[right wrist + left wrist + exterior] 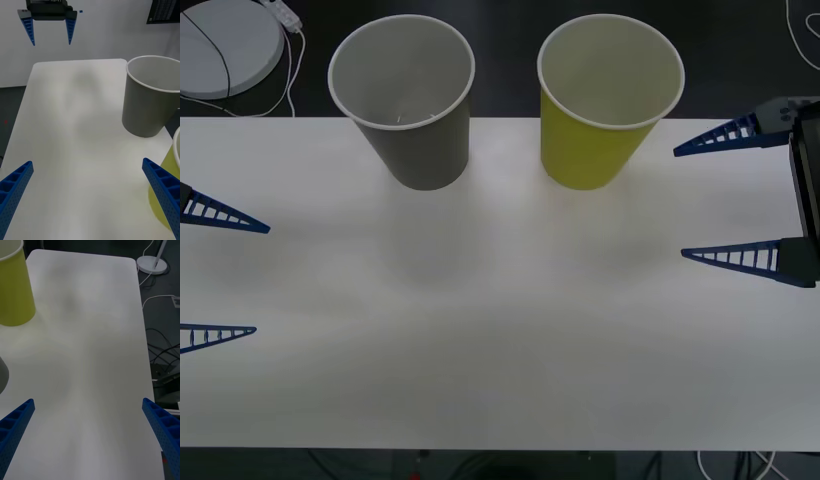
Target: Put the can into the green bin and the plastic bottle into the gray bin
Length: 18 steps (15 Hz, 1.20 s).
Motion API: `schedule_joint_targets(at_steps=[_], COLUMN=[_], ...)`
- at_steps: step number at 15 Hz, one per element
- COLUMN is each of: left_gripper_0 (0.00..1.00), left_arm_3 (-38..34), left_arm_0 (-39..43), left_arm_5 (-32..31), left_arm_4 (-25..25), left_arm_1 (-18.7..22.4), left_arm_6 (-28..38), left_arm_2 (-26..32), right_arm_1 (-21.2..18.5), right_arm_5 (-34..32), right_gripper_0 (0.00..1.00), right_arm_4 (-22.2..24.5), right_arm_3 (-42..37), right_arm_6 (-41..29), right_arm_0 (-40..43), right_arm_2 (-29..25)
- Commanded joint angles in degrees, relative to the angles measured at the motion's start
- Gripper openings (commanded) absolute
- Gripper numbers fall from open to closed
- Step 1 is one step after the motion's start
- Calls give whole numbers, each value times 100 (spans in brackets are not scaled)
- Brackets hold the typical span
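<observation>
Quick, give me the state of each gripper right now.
Left gripper: open, holding nothing, at the table's left edge.
Right gripper: open, holding nothing, at the table's right edge beside the green bin.

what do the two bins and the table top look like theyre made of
Gray bin: looks like coated paper or thin plastic, matte wall, rolled white rim, pale inside.
Green bin: same build, yellow-green matte wall, white rim; which of the two materials is unclear.
Table: smooth white top, probably laminate, with a soft sheen and rounded corners.
</observation>
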Motion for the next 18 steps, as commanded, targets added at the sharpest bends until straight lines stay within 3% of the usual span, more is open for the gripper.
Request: schedule_joint_targets(at_steps=[1,4,18], left_gripper_0=[100,100,100], left_arm_3=[0,0,0], left_arm_0=[0,0,0], left_arm_5=[0,0,0], left_arm_4=[0,0,0], left_arm_1=[0,0,0], left_arm_6=[0,0,0], left_arm_2=[0,0,0], right_arm_1=[-20,-29,-29], right_arm_5=[-7,-16,-332], right_gripper_0=[100,100,100], right_arm_4=[1,1,-95], right_arm_3=[-196,-249,-319], right_arm_6=[51,113,315], right_arm_0=[623,1027,1563], right_arm_2=[-550,-901,-1262])
